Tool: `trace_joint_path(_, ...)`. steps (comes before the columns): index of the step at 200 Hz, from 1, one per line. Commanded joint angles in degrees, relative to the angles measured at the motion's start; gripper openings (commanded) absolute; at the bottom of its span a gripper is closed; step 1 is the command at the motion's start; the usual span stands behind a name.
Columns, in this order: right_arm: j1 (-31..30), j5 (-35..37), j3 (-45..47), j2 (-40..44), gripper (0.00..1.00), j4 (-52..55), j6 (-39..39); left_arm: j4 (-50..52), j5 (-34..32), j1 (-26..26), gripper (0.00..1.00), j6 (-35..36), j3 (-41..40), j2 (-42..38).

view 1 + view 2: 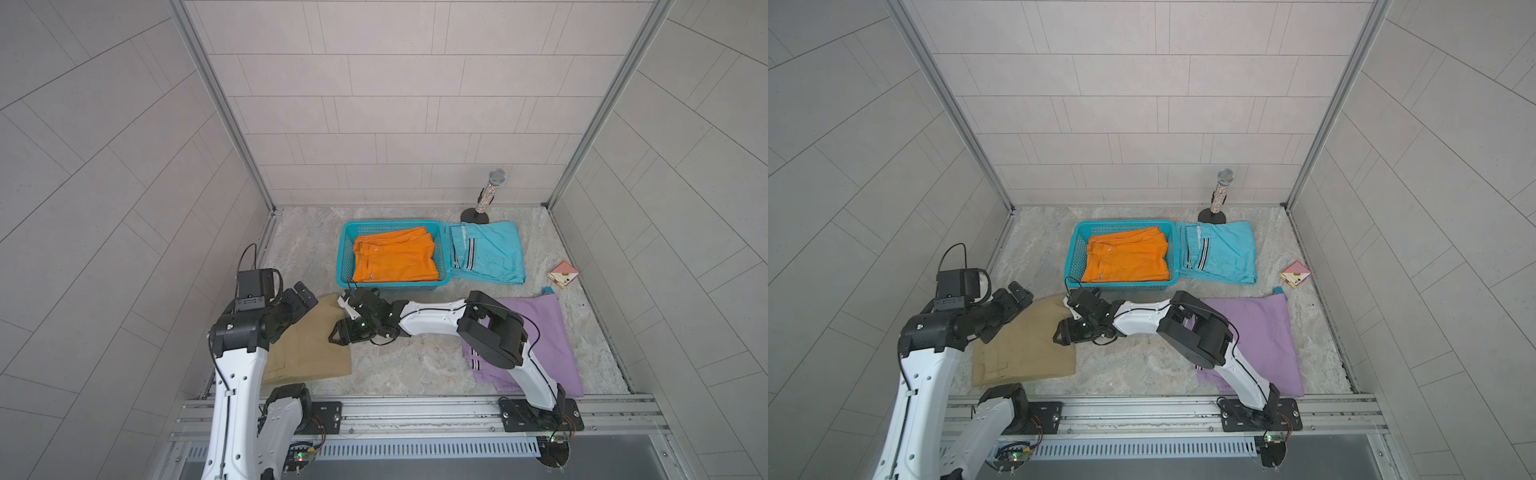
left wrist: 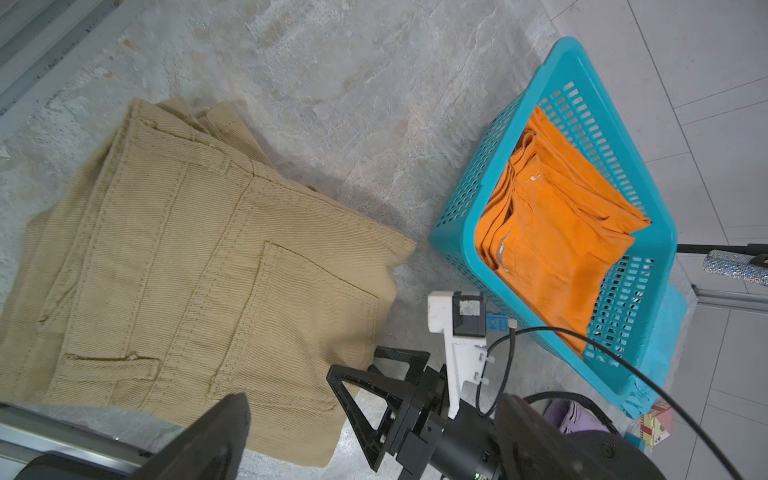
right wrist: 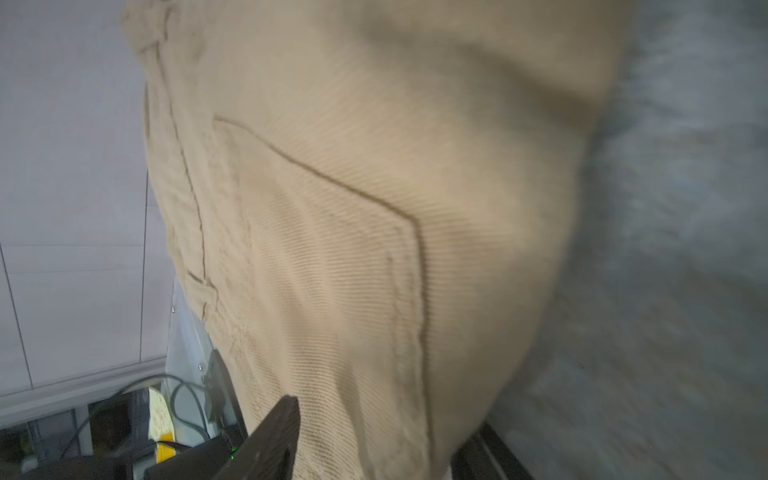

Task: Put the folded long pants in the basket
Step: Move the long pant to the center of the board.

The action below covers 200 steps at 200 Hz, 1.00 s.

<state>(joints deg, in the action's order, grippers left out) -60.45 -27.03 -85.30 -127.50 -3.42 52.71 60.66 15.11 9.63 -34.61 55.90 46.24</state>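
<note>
The teal basket (image 1: 345, 253) (image 2: 453, 241) stands mid-table with the orange folded pants (image 1: 395, 257) (image 2: 552, 232) lying inside. Tan folded pants (image 1: 307, 349) (image 1: 1025, 353) (image 2: 187, 270) (image 3: 353, 208) lie flat at the front left. My right gripper (image 1: 334, 332) (image 3: 374, 440) has one finger above and one under their right edge, shut on the fabric. My left gripper (image 1: 307, 297) (image 2: 376, 401) hovers open over their far left corner, holding nothing. Light blue pants (image 1: 490, 253) lie right of the basket. Lilac pants (image 1: 548, 332) lie at the front right, partly hidden by the right arm.
A glittery microphone on a black stand (image 1: 488, 191) stands at the back right, touching the light blue pants' far edge. A small pink and cream box (image 1: 563, 274) lies by the right wall. Tiled walls enclose three sides; a metal rail (image 1: 415, 409) runs along the front.
</note>
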Motion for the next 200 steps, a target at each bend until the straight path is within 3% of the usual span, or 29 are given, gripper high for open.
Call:
trace_joint_path(1, 0.0, 3.2, 1.8, -2.2, 0.08, 5.0, 0.0, 3.1, -1.6, 0.3, 1.0, 2.2, 1.2, 1.0)
trace_joint_path(5, 0.2, 3.4, 2.4, -1.7, 0.0, 5.0, 0.0, 3.4, -1.9, 0.3, 1.0, 2.4, 1.5, 1.3)
trace_joint_path(25, 1.6, 4.8, 8.3, 3.2, 0.0, 5.5, -1.0, 3.2, -1.8, 0.3, 1.0, 2.9, 2.1, 1.2)
trace_joint_path(49, 4.7, 8.3, 21.3, 14.1, 0.0, 6.4, -3.2, 1.3, 3.2, 0.1, 1.0, 3.1, 1.3, 1.6)
trace_joint_path(86, 11.0, 9.1, 39.0, 30.6, 0.0, 10.6, -6.2, -10.8, 22.6, -1.5, 1.0, -1.9, -8.7, 4.9)
trace_joint_path(120, 16.3, 13.1, 46.9, 43.5, 0.0, 19.1, -9.7, -17.6, 11.4, -10.9, 1.0, -6.6, -13.8, 3.2)
trace_joint_path(170, 18.4, 11.7, 47.2, 45.1, 0.0, 21.7, -11.5, -37.7, 12.9, -22.2, 0.97, -17.4, -26.7, 11.8)
trace_joint_path(200, 18.4, 11.4, 47.2, 43.7, 0.0, 20.9, -11.6, -45.8, 12.9, -23.7, 0.97, -19.0, -31.6, 14.3)
